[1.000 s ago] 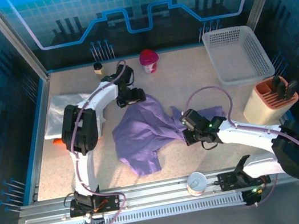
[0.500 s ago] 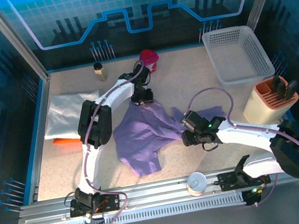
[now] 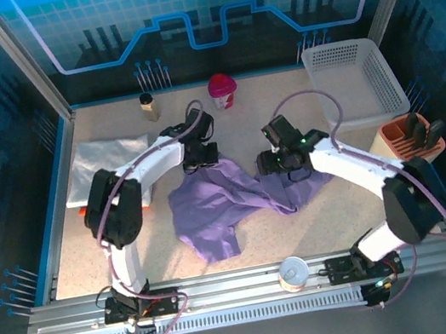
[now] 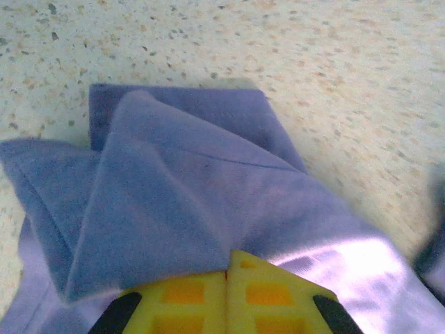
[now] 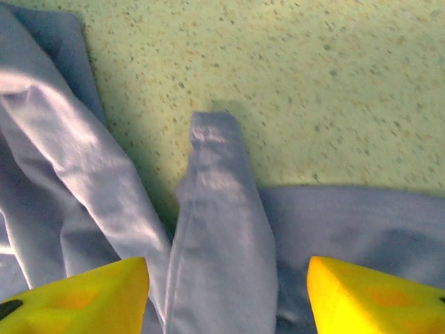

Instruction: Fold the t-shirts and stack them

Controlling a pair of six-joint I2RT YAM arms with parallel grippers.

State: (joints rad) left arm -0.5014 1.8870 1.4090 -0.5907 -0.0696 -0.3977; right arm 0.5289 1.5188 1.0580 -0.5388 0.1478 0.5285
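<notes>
A lavender t-shirt (image 3: 216,203) lies crumpled in the middle of the table. My left gripper (image 3: 200,163) is at the shirt's far edge. Its yellow fingers (image 4: 188,296) are pressed together, with a bunched fold of the lavender t-shirt (image 4: 174,202) pinched at their tips. My right gripper (image 3: 271,164) hovers open over the shirt's right part. A narrow fold of the shirt (image 5: 219,243) lies between its two spread fingertips (image 5: 90,292), untouched. A white t-shirt (image 3: 106,164) lies flat at the far left, and an orange one (image 3: 84,211) peeks out beside it.
A white mesh basket (image 3: 354,79) stands at the back right, with an orange holder (image 3: 409,143) in front of it. A red cup (image 3: 223,91) and a small bottle (image 3: 147,104) stand at the back. A can (image 3: 294,273) sits on the near rail.
My right gripper opened, let go of the shirt and swung back toward the far right part. My left gripper shut on the shirt's far edge and shifted slightly toward the near side.
</notes>
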